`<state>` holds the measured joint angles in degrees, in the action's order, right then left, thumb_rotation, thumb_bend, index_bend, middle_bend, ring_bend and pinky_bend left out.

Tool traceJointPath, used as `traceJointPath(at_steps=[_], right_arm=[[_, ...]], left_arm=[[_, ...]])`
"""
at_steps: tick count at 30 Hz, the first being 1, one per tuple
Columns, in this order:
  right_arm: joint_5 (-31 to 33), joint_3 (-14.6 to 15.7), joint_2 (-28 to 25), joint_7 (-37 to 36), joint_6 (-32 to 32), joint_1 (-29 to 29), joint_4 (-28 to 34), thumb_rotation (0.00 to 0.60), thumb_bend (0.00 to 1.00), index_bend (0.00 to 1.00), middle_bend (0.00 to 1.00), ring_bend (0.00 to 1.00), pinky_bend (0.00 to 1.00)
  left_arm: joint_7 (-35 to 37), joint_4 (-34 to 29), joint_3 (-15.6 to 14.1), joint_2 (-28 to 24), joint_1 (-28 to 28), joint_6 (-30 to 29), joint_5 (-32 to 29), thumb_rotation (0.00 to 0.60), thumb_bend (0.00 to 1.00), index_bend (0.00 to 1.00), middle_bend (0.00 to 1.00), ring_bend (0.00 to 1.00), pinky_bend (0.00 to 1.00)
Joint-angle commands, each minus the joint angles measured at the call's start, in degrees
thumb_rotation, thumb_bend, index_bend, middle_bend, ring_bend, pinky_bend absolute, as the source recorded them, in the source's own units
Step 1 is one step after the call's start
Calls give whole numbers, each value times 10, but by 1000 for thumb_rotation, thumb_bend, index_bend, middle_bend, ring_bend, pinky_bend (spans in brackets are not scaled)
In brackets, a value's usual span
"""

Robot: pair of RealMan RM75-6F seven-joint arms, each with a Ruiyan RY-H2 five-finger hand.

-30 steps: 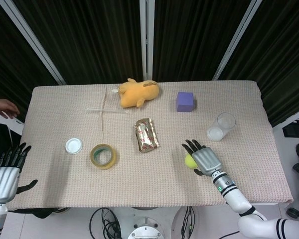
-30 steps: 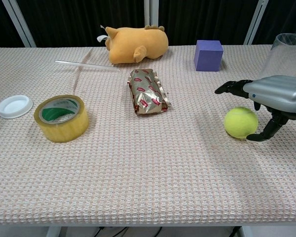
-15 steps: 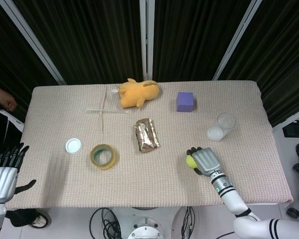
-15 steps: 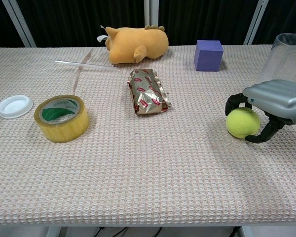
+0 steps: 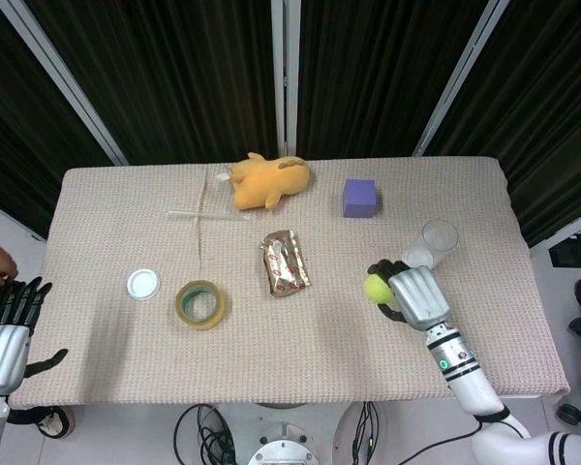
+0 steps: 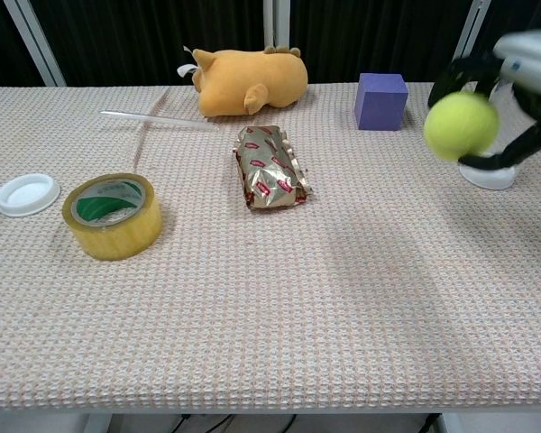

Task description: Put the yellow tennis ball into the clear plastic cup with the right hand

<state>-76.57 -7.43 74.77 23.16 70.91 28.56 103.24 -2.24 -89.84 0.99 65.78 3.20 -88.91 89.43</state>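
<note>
My right hand (image 5: pixel 416 295) grips the yellow tennis ball (image 5: pixel 376 287) and holds it up off the table; in the chest view the tennis ball (image 6: pixel 461 125) hangs high at the right, the right hand (image 6: pixel 523 72) wrapped around it from behind. The clear plastic cup (image 5: pixel 433 242) stands just beyond and to the right of the hand; in the chest view only the cup's white base (image 6: pixel 489 175) shows below the ball. My left hand (image 5: pixel 5 334) hangs open off the table's left edge, holding nothing.
A silver snack packet (image 5: pixel 285 262) lies mid-table, a yellow tape roll (image 5: pixel 201 303) and a white lid (image 5: pixel 143 283) to its left. An orange plush toy (image 5: pixel 267 181), a clear straw (image 5: pixel 208 215) and a purple cube (image 5: pixel 359 198) sit along the back.
My right hand closed on the ball and lifted it off the table, moving up and toward the cup. The left hand stayed about where it was.
</note>
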Motion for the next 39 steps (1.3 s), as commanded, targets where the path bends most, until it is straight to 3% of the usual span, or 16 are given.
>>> traceJointPath(at_steps=[1,5,10,18,26,39], right_arm=[[-33,-31,-54,-33,55,-24,42,600,318,643,520,550,783],[7,-59,-94,-50,67,-35,45,600,320,643,521,550,783],[75,-82,-112,-71,46,-35,6,600,320,643,521,549,782],[128,-82,-95,-83,-24,-10,-68,600,320,632,504,544,765],[146,-85,-70,-71,-43,10,-110,600,321,617,489,529,742],[152,-71,-58,-72,-89,31,-139,600,293,443,369,404,669]], left_arm=[[-1,2,0,1,-1,-1,0,600,19,0,0,0,17],[1,3,-1,1,0,1,0,600,20,0,0,0,17],[5,6,-1,1,0,2,1,600,20,0,0,0,17],[7,7,2,2,4,10,-6,600,20,0,0,0,19],[6,14,3,5,4,21,-20,600,20,0,0,0,18],[-15,-5,5,-4,6,26,-27,600,20,0,0,0,18]])
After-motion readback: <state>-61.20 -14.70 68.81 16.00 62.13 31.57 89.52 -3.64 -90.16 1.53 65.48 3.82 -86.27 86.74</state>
